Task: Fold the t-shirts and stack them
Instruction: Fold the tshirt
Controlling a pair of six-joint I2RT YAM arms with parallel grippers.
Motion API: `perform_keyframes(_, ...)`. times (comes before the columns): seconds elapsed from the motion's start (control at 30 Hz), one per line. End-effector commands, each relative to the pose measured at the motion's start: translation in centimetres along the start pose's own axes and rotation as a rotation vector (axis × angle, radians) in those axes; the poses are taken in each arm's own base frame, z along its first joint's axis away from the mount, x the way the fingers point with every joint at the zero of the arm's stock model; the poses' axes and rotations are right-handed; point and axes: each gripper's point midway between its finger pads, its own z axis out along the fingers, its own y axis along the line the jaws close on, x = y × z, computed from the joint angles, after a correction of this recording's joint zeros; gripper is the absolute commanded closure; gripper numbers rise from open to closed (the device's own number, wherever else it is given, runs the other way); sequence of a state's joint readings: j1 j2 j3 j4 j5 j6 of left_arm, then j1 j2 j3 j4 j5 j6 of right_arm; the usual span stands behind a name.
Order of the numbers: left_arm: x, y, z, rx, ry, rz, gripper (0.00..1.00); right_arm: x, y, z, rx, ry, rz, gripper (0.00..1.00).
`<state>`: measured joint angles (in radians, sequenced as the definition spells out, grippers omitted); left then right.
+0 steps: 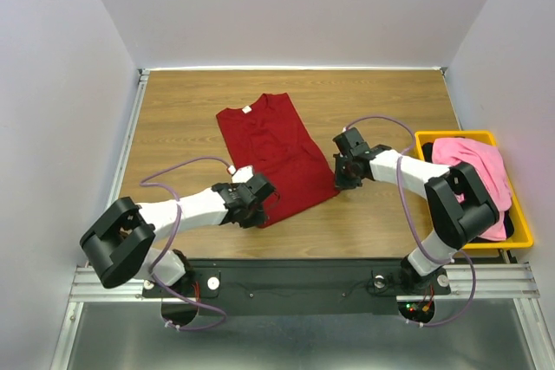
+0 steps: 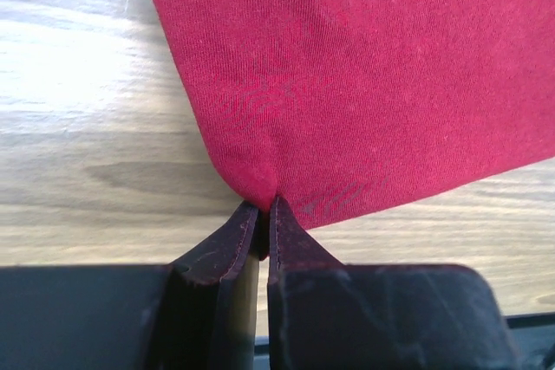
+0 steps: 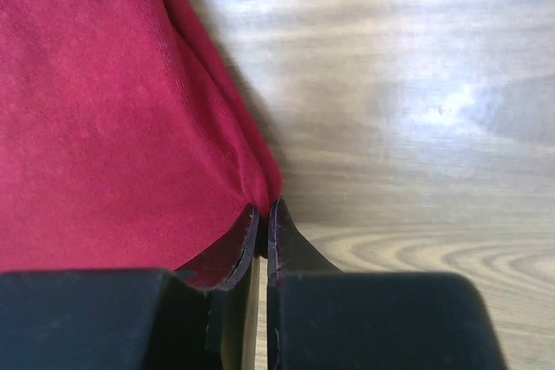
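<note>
The dark red t-shirt [image 1: 270, 152] lies folded lengthwise on the wooden table, its small white neck label [image 1: 245, 110] at the far end. My left gripper [image 1: 257, 203] is shut on the shirt's near left corner [image 2: 260, 181]. My right gripper [image 1: 340, 176] is shut on the shirt's near right corner [image 3: 260, 186]. Both corners sit low at the table. A pink t-shirt [image 1: 475, 171] lies bunched in the yellow bin [image 1: 519, 214] at the right, over black cloth [image 1: 508, 230].
The wooden table [image 1: 182, 119] has a metal rim at left and back, with white walls close around it. The yellow bin stands at the right edge beside my right arm. Cables loop off both arms.
</note>
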<state>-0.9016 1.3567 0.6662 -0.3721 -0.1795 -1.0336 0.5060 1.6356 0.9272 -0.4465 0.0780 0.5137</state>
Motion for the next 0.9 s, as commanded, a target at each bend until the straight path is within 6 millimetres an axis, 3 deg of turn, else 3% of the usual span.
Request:
perform_keyframes(0.0,1.0,1.5,-1.6,-0.023,0.053,0.056,1.00,5.9,-3.8,-0.6,0.130,0.170,-0.031,0.99)
perform_keyframes(0.03,1.2,1.3,-2.0,0.000,0.061,0.047,1.00,6.7,-4.1,-1.0,0.132,0.188,-0.021,0.99)
perform_keyframes(0.17,1.6,1.2,-2.7,0.044,0.072,0.025,1.00,6.8,-3.8,-2.9,0.099,0.172,0.005,0.99)
perform_keyframes(0.3,0.5,-0.2,-4.1,0.107,0.036,0.013,1.00,4.4,-2.6,-5.0,0.063,0.104,0.009,0.99)
perform_keyframes(0.6,-6.6,-4.0,-8.5,0.159,-0.172,-0.038,1.00,-3.0,0.1,-9.7,0.017,-0.060,0.006,0.99)
perform_keyframes(0.87,-12.7,-4.1,-10.3,0.174,-0.307,-0.057,1.00,-8.3,1.9,-12.0,-0.015,-0.160,-0.003,0.99)
